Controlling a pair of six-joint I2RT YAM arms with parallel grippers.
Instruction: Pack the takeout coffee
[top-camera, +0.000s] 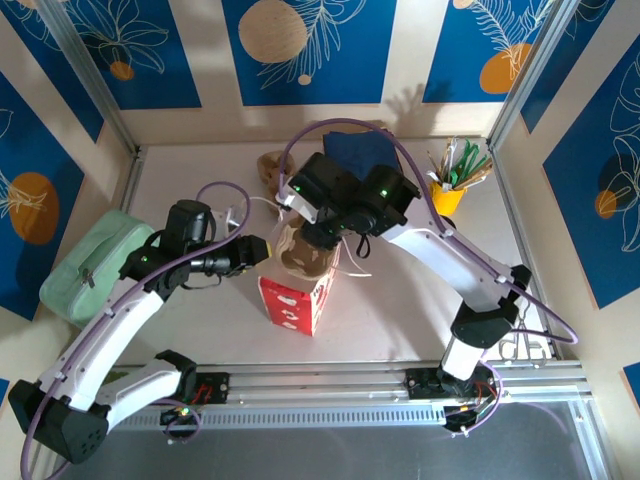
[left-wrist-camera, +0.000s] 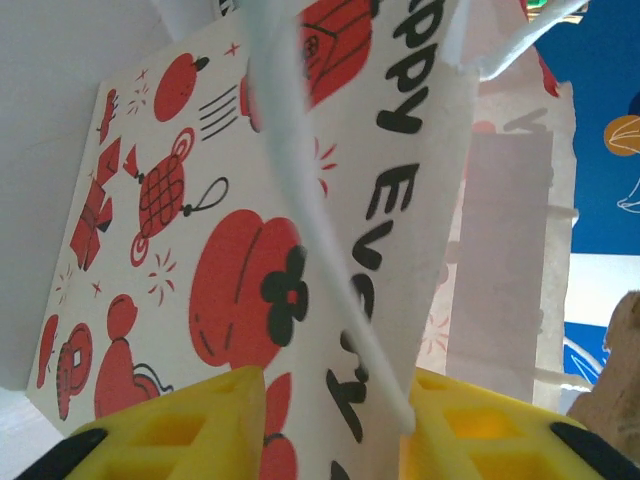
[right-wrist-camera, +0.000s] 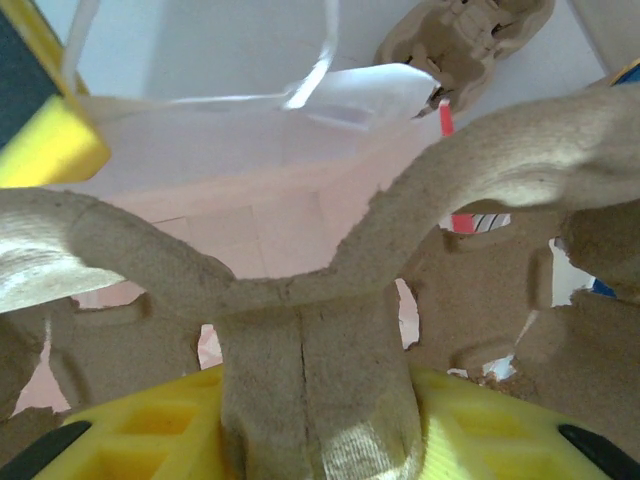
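Right gripper of mine is clamped on the middle ridge of the pulp cup carrier, holding it over the mouth of the red-and-white paper bag. My left gripper stands part-open around the bag's rim and white handle. No takeout coffee sits in the carrier.

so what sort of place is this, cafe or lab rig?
Likely a lab test cell dressed as a takeout counter: aluminium frame and blue patterned panels box in the table; props are a printed paper bag, a pulp cup carrier and a yellow cup of stirrers.
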